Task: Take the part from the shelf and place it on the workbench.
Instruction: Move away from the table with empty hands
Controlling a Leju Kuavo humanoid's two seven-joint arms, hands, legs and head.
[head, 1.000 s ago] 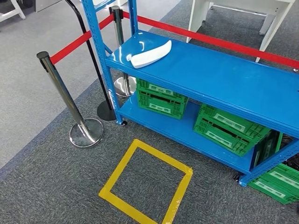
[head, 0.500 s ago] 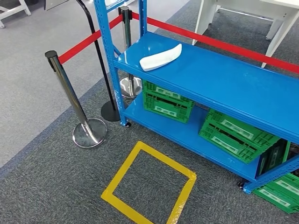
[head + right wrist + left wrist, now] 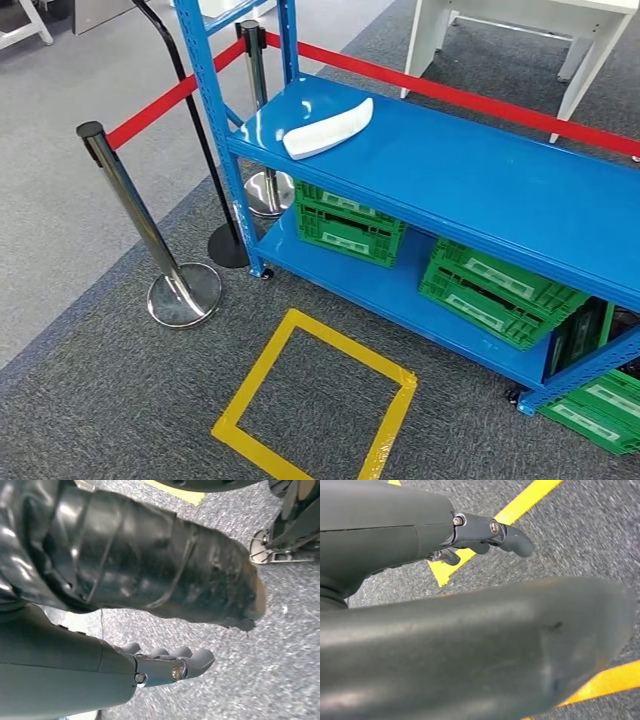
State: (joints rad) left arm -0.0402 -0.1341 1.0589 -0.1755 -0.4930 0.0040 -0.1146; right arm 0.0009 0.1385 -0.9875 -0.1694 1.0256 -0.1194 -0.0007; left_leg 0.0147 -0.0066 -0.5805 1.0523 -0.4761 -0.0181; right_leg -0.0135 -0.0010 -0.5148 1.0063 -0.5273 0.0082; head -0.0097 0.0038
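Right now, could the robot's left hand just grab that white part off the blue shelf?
Probably not yet. The left hand hangs down over the carpet and the yellow tape, holding nothing, while the white part lies on the blue shelf beyond the taped square. Nothing blocks it.

The blue shelf [image 3: 483,180] runs out of the head view at the right edge, and its uprights are cut off at the top. Under its upper board, the far halves of the green crates [image 3: 347,222] are hidden, and one more crate [image 3: 596,400] at the lower right corner is cropped by the frame. The white tabletop [image 3: 528,15] beyond the red belt [image 3: 468,95] shows just its legs and lower edge. In the left wrist view, the left hand [image 3: 471,645] is so close that its thumb blurs and covers much of the yellow tape [image 3: 523,502]. In the right wrist view, the right hand [image 3: 166,665] has its fingertips partly hidden behind one another.
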